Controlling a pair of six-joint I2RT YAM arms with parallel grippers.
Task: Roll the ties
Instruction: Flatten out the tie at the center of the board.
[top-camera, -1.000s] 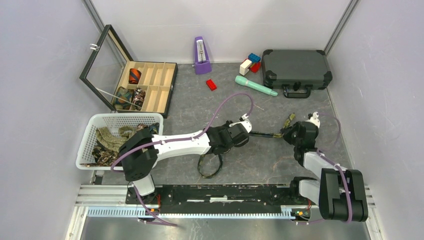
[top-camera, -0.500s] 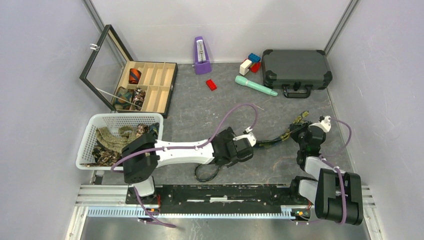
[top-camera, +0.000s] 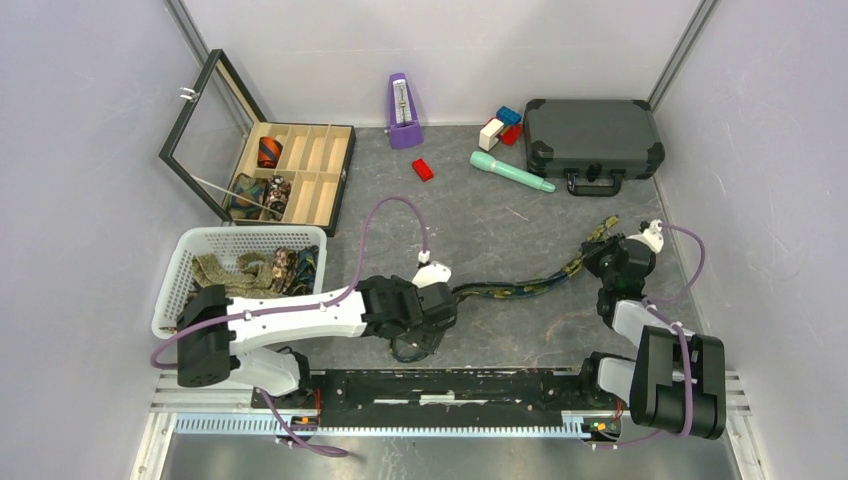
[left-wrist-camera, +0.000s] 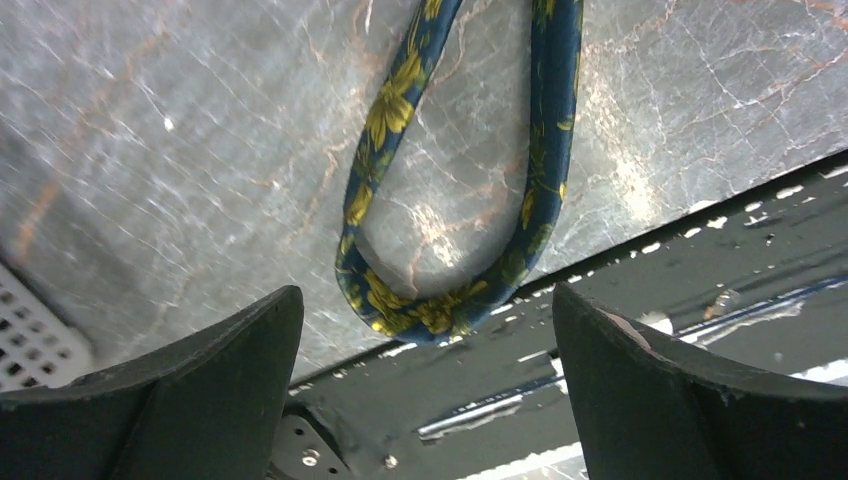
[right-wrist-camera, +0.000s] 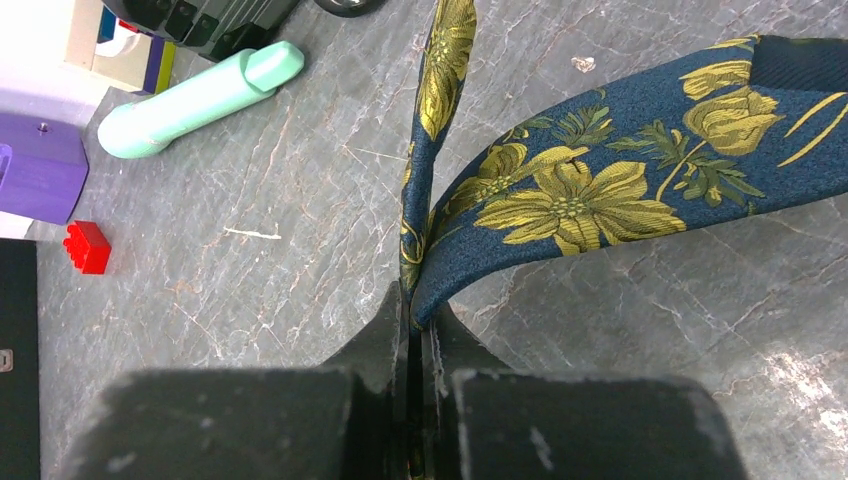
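A navy tie with yellow flowers (top-camera: 520, 288) lies stretched across the grey table between the two arms. Its narrow part forms a loop (left-wrist-camera: 440, 305) at the table's near edge, by the black rail. My left gripper (left-wrist-camera: 430, 380) hovers over that loop, wide open and touching nothing; from above it (top-camera: 415, 325) sits at the near middle. My right gripper (right-wrist-camera: 415, 325) is shut on a fold of the tie, with the wide end (right-wrist-camera: 600, 180) fanning out past the fingers. It (top-camera: 600, 252) stands at the right of the table. More ties (top-camera: 235, 272) are piled in the basket.
A white basket (top-camera: 172, 290) stands at the left. An open wooden box (top-camera: 322, 190) with rolled ties is behind it. At the back are a purple metronome (top-camera: 403, 112), a red block (top-camera: 422, 169), a teal tool (top-camera: 510, 171), small blocks (top-camera: 500, 125) and a black case (top-camera: 592, 140).
My left gripper has opened, let go of the tie and drawn back to the left and towards the near edge. The right gripper has pulled the tie out to the right.
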